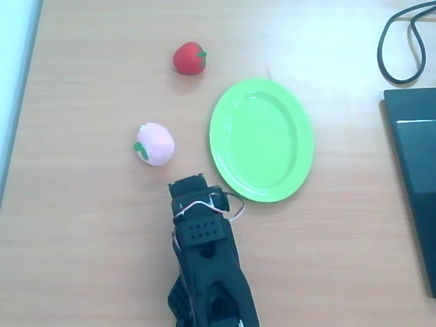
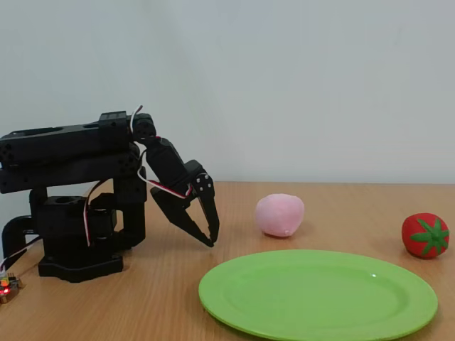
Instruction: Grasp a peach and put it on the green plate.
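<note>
Your gripper (image 2: 206, 238) hangs folded close to the arm's base, fingers nearly closed and holding nothing — tips angled down toward the table (image 1: 82, 231). The peach (image 1: 155, 144) sits mid-table, just left of the green plate (image 1: 261, 139) in the overhead view — free to grasp.

The black arm is folded low, its empty claw (image 2: 208, 238) pointing down, fingers together.

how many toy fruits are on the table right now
2. The peach lies left of the green plate in the overhead view; the red fruit sits farther from the arm. None looks hidden.
</note>
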Tool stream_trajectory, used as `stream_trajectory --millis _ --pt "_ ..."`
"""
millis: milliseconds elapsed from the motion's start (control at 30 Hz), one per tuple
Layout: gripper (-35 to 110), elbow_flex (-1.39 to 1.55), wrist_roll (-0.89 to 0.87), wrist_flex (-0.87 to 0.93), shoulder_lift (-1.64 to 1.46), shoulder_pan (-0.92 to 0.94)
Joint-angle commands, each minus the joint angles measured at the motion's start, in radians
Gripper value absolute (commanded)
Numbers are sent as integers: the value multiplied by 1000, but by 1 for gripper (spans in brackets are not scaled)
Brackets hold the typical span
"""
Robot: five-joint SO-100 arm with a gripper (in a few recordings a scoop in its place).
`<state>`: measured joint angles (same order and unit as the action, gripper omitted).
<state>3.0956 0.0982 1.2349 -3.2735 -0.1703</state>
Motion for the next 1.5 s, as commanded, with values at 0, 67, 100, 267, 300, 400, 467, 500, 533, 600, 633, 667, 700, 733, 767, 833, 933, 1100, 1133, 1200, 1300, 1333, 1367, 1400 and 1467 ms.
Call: stream_trajectory --millis 0,67,100,267,300,400,467,500,533,600,633,667,700,733,767,833,933,1100,1133,1200,1300,1333,1367,1400,1467 --pt "-8 5 11 5 -21 -8" --pt "-8 5 23 2 -15 -2" --pt "-8 5 35 -2 -11 3" --pt "-8 -21 38 -20 6 26" --pt "-8 -34 38 -20 15 26" --pt "-8 -87 29 -20 57 25" --pt "-8 -132 28 -26 92 28" --pt "-8 -158 28 -31 115 31" --pt "-8 -187 28 -35 137 32" --pt "-8 -247 28 -44 186 41" --pt "-8 -276 31 -52 210 46" --pt "-8 -308 32 -55 235 51" --pt "-8 -339 37 -58 258 52" --pt "-8 -370 41 -61 282 54" --pt "-8 -400 44 -63 307 55" --pt "-8 -463 71 -64 359 58" --pt "-8 -543 91 -64 440 60" --pt "-8 -638 118 -64 566 57" --pt "-8 -655 123 -64 584 55" --pt "-8 -680 156 -64 607 49" --pt "-8 -715 163 -71 641 49" --pt "-8 -729 163 -71 657 48" --pt "-8 -744 163 -67 672 48" --pt "-8 -762 172 -66 689 48" --pt "-8 -788 199 -66 712 55"
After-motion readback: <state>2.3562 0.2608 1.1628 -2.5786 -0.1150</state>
